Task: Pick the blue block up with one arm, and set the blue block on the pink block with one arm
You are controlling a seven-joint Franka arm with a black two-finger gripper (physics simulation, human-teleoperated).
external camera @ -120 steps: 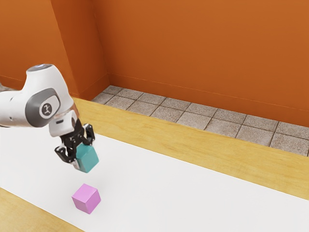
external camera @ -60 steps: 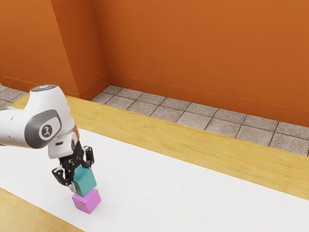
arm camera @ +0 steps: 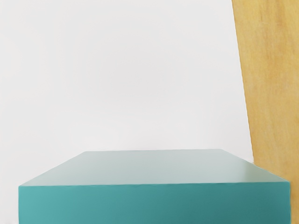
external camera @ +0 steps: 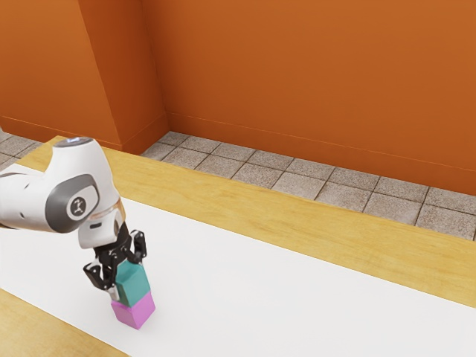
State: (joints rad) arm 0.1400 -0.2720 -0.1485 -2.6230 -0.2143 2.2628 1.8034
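Observation:
A teal-blue block [external camera: 133, 285] rests on top of a pink block [external camera: 134, 312] near the front of the white table surface [external camera: 260, 297], toward the exterior view's left. My black gripper [external camera: 117, 277] comes down from the white arm and is shut on the blue block, one finger on each side. In the wrist view the blue block [arm camera: 154, 186] sits large just under my hand, hiding the pink block beneath it.
A wooden strip [external camera: 297, 216] borders the white surface at the back, and another [external camera: 37, 331] at the front left corner. Grey floor tiles [external camera: 335, 182] and orange walls [external camera: 312, 74] lie behind.
My gripper carried the blue block down and toward the front, from above and behind the pink block until it sits on top of it. The gripper stays shut on it.

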